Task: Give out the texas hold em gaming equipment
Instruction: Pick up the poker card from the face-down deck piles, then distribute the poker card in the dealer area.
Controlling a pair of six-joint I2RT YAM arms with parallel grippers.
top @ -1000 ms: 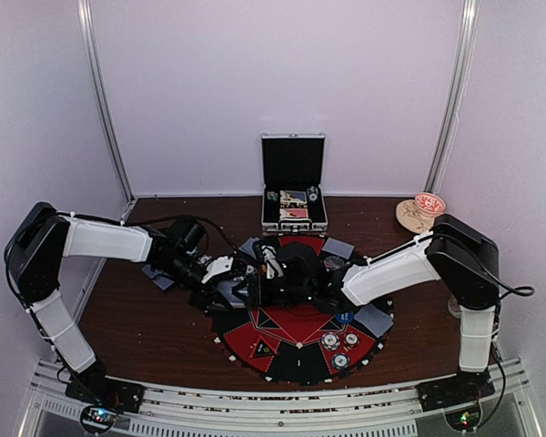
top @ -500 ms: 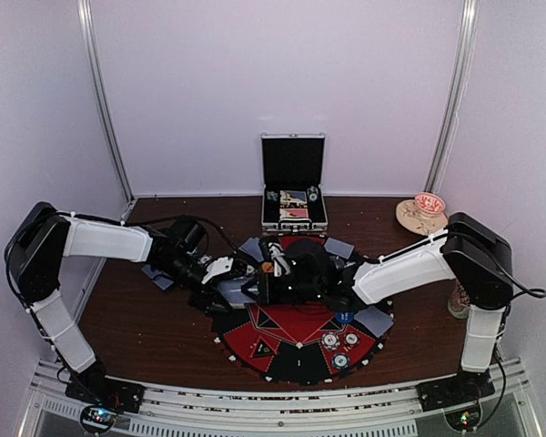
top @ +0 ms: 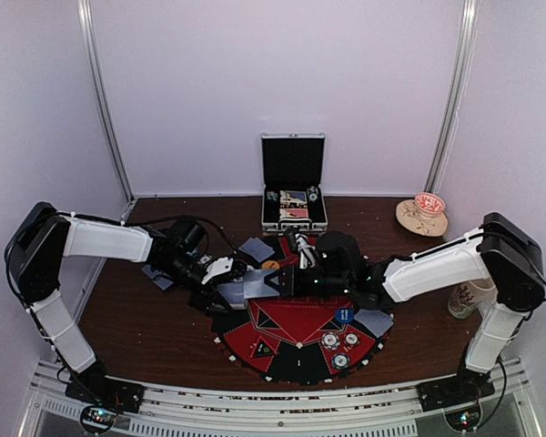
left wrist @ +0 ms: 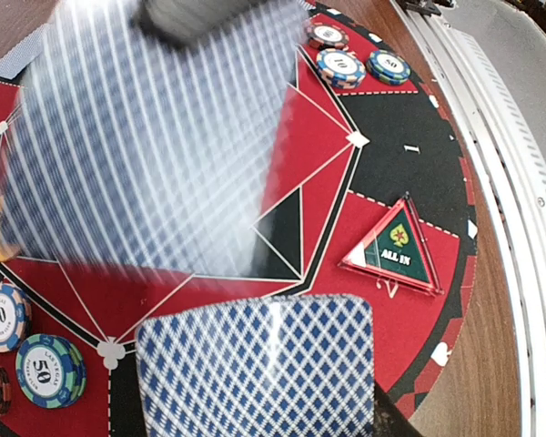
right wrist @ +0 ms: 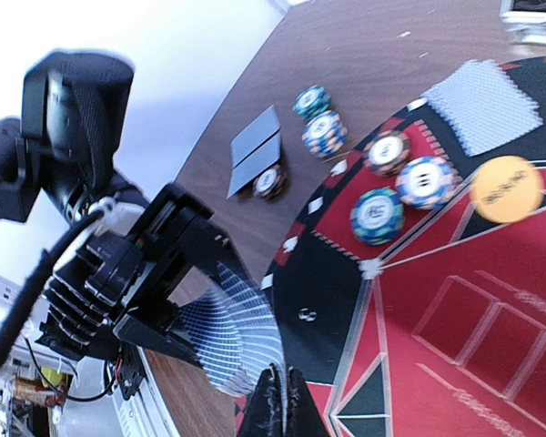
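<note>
My left gripper (top: 226,273) is shut on a deck of blue-backed playing cards (left wrist: 259,364), held over the left side of the red and black poker mat (top: 296,339). My right gripper (right wrist: 283,405) is shut on a single card (right wrist: 229,335), pinched by its edge just beside the deck. That card shows as a blur (left wrist: 146,146) above the mat in the left wrist view and sits between the two grippers (top: 260,284) in the top view. Poker chips (right wrist: 376,216) and an orange disc (right wrist: 507,188) lie on the mat. Dealt cards (right wrist: 482,105) rest at its rim.
An open metal case (top: 294,187) stands at the back centre. A tan dish (top: 421,214) sits back right and a patterned mug (top: 464,297) stands by the right arm. An "ALL IN" triangle (left wrist: 400,250) and three chips (top: 338,348) lie near the mat's front.
My right gripper has shut on the top card and drawn back to the right, pulling the card off the deck. The left arm has stayed put with the deck.
</note>
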